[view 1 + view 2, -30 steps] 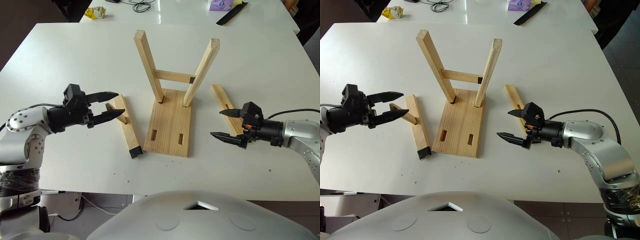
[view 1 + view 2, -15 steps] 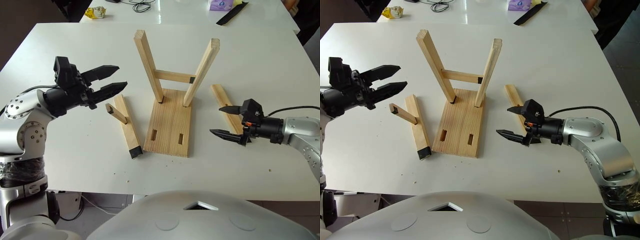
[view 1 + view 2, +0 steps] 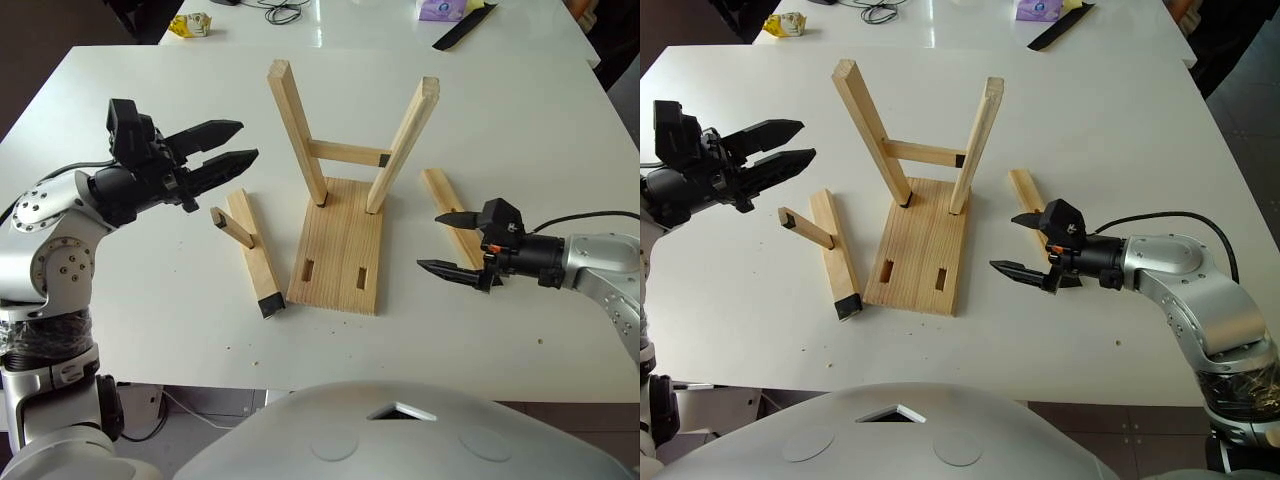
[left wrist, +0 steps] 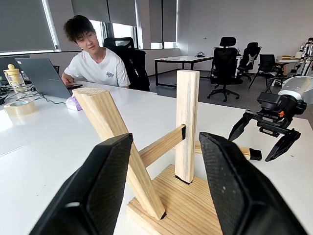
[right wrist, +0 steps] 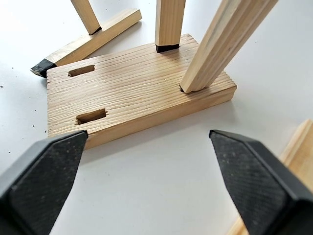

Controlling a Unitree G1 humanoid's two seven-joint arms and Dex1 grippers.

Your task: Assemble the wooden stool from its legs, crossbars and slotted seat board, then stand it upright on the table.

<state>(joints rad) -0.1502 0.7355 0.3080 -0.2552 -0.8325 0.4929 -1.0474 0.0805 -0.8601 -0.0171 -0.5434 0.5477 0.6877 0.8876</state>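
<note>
The left gripper [image 3: 245, 140] has lifted away from the loose leg [image 3: 255, 255] left of the seat board [image 3: 335, 250], fingers half open and empty. The right gripper [image 3: 430, 240] hovers right of the board, fingers wide. Two legs [image 3: 300, 130] stand in the board's far slots.

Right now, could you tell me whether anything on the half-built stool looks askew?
Yes: the left standing leg and right standing leg splay apart above the seat board instead of standing parallel. Its two near slots are empty.

Your seat board [image 3: 337, 250] lies flat on the table [image 3: 150, 300]: two upright legs [image 3: 298, 130] with crossbar [image 3: 348, 153] on its far end, a loose leg [image 3: 257, 255] left of it, second leg [image 3: 444, 208] right.
</note>
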